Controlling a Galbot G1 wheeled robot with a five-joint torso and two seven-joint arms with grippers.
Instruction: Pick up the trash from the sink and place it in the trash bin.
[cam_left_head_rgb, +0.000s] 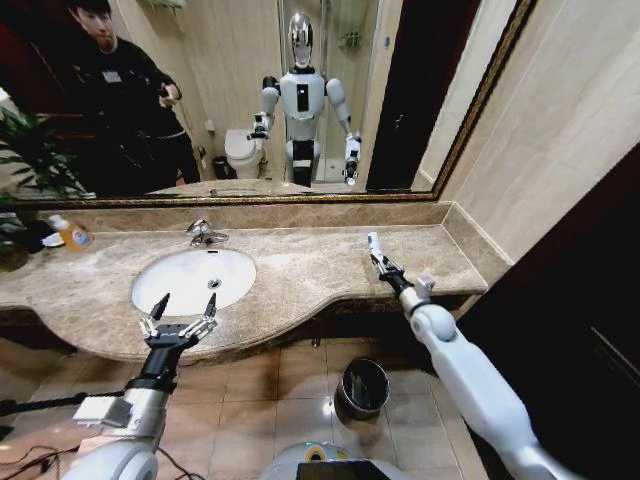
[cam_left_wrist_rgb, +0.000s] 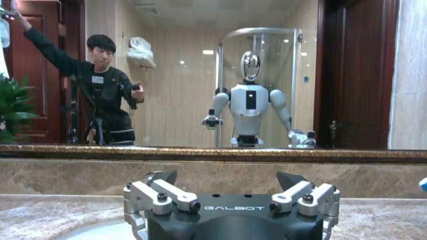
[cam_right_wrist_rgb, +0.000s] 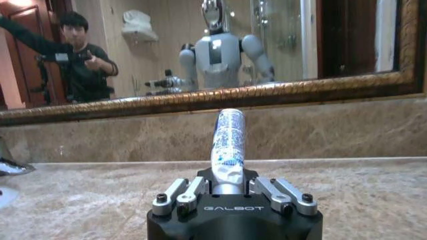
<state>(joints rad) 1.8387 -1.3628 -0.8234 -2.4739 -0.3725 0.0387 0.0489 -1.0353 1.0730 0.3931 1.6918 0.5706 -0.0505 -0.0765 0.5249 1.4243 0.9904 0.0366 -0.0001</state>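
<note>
The right gripper (cam_left_head_rgb: 385, 266) is clamping a white-and-blue toiletry tube (cam_right_wrist_rgb: 227, 142) by its base above the counter (cam_left_head_rgb: 320, 262). The tube looks light and crushable; it likely needs gentle pressure. The left gripper (cam_left_head_rgb: 178, 318), fingers spread, is hovering at the sink (cam_left_head_rgb: 150, 285) front rim.

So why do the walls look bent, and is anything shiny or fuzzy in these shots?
Head view: wide-angle lens bows the mirror frame and counter edge; a light glints off the floor tile by the trash bin. Right wrist view: the tube in the right gripper is sharp, the reflections behind soft. Left wrist view: the left gripper is crisp, ceiling lights glare in the mirror.
</note>
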